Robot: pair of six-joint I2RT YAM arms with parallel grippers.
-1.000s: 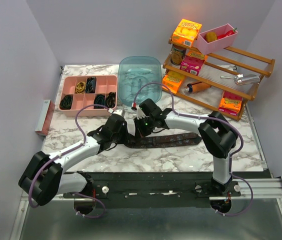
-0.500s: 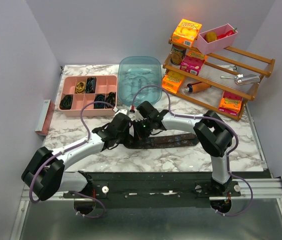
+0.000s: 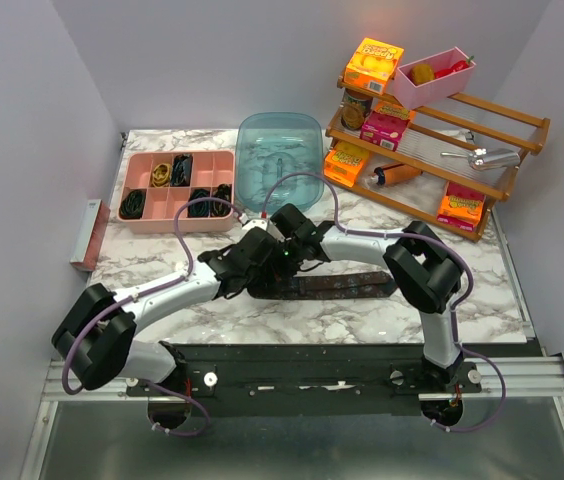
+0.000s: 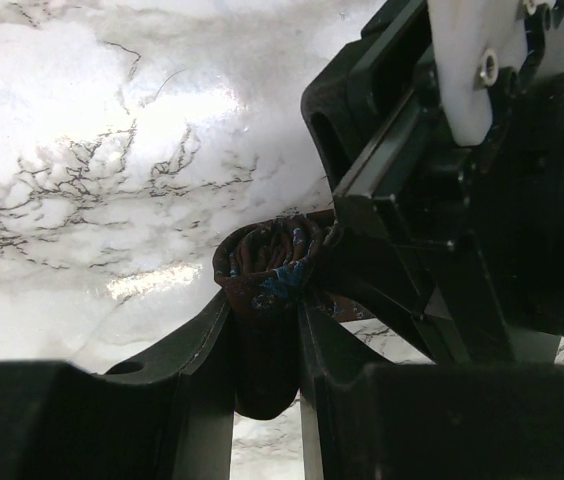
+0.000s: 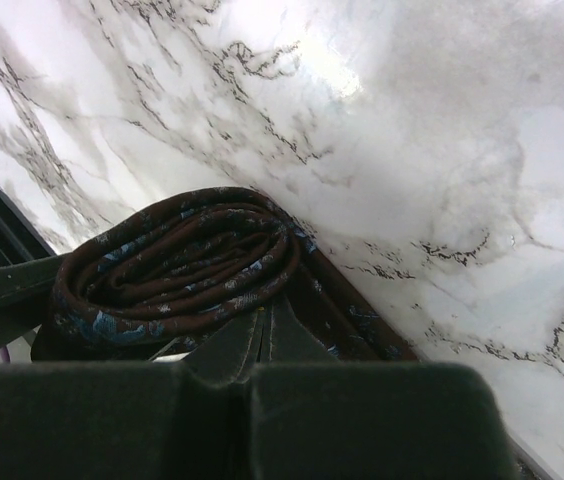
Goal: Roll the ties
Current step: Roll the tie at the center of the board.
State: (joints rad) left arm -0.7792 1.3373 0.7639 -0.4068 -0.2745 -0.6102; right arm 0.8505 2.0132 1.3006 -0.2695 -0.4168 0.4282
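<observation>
Shifted rightward: left arm, closing on the right one. Wrist views only: left claw [image 4: 262, 335] narrow, pinching the tie [image 4: 267, 268] at its rolled coil; right claw [image 5: 260, 328] fully closed, tips against that coil. Top view only: unrolled length flat on the surface [image 3: 302, 322].

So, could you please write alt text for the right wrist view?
A dark brown tie, rolled into a coil, lies on the marble table, its loose end trailing right. The right gripper is at the coil's near edge, jaws shut.
</observation>
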